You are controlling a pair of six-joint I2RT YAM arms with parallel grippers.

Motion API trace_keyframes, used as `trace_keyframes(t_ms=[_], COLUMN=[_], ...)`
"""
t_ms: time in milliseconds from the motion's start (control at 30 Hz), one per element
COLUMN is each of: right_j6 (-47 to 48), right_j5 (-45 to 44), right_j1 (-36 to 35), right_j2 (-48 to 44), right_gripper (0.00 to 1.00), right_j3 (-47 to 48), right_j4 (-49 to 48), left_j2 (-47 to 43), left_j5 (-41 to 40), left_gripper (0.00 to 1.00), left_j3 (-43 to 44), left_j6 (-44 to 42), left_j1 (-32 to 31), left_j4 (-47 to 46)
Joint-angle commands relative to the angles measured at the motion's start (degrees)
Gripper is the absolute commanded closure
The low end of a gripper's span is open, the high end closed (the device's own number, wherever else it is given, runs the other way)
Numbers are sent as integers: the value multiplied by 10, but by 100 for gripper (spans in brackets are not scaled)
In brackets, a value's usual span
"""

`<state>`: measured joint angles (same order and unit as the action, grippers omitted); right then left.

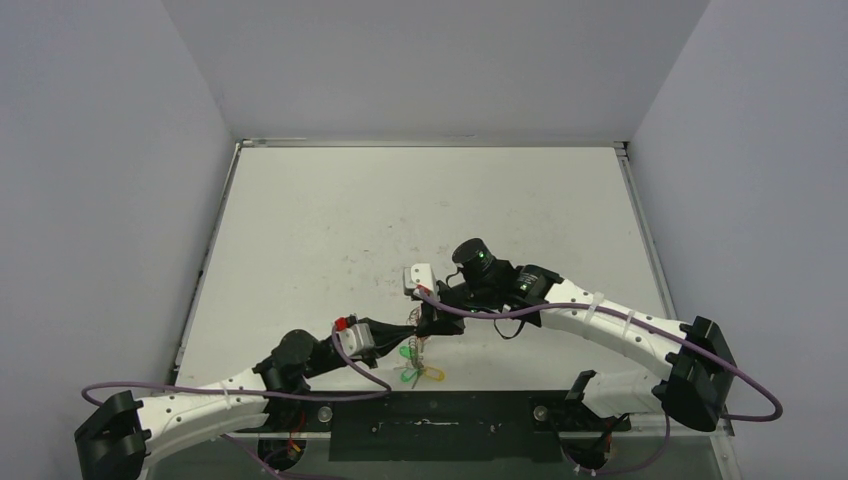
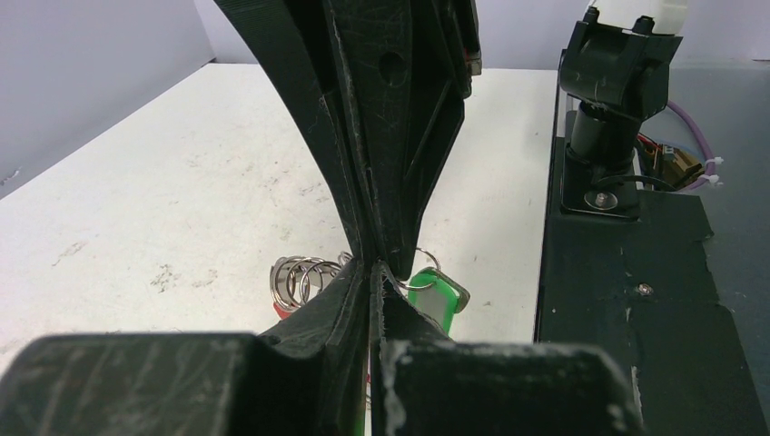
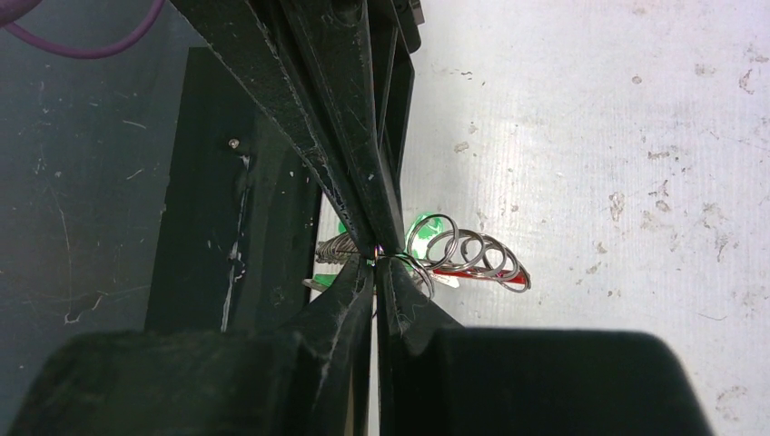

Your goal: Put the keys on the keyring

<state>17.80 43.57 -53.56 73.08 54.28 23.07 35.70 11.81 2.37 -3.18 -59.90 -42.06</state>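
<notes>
1. Left pincer [image 2: 370,272]: in the left wrist view its two fingers are pressed flat together at the tips, with thin silver wire nipped between them. Treat it as clamped on the keyring [image 3: 468,254].

2. Right pincer [image 3: 375,263]: in the right wrist view you see its fingers together as well, gripping the same wire. The two pincers meet tip to tip from opposite sides.

3. Keyring: its silver coils fan out from the shared grip point, most of them to the far side and a few to the near side. The red segment [image 3: 472,273] sits under the far coils, well above the tabletop [image 1: 400,220].

4. Keys: a green key [image 2: 434,302] sits just beside the left pincer tips, close to the black strip [image 1: 440,420] along the near edge. A small wire loop is at its upper end, but you cannot tell whether that loop is threaded on the keyring. In the top view, a yellow key [image 1: 433,374] lies just near of both pincers, beside more green plastic.

5. Position: the whole cluster is at the near middle of the tabletop, between the two arm bases.
</notes>
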Motion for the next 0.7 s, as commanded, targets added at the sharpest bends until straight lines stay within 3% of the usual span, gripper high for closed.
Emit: trace_keyframes(t_ms=[0, 100, 233, 400, 667], right_j6=[20, 29, 39, 28, 19], right_j5=[-23, -45, -77, -99, -76], right_j1=[5, 5, 3, 1, -4], right_j2=[7, 21, 47, 87, 112], right_gripper=[100, 100, 100, 100, 100], right_j3=[31, 69, 125, 193, 235], right_j4=[32, 98, 189, 269, 294], left_j2=[-23, -42, -56, -33, 35], left_j5=[0, -7, -19, -15, 2], left_gripper=[99, 86, 78, 74, 72], left_j3=[21, 37, 73, 115, 152], left_j6=[5, -5, -30, -56, -66], left_j1=[-1, -1, -2, -1, -1], left_j4=[-7, 52, 159, 236, 234])
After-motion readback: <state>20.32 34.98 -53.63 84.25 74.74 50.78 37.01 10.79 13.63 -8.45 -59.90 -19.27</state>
